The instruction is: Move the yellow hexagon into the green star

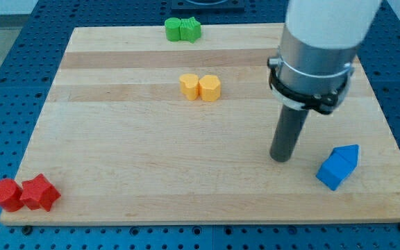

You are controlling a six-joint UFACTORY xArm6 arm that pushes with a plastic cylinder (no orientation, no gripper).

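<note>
- Red comes first at the view's bottom left corner of the wooden board (117, 173): we see a red cylinder (5, 194) touching a red star (39, 193), both near the board's lower edge.
- Green sits at the view's top edge, left of centre: a green cylinder pressed against the green star (191, 29).
- Below those, well apart from them, we find the yellow hexagon (189, 86) touching a yellow heart (210, 88) on its right side.
- Further to the view's right, our arm's white and grey body carries the dark rod, and my tip (281, 158) rests on the board, well apart from the yellow pair and lower than them.
- We have no hand at the end of the rod; it holds nothing and touches no block.
- Blue closes the row: two blue blocks (338, 167) lie just beside my tip, to its right, joined together; their exact shapes we cannot tell.
</note>
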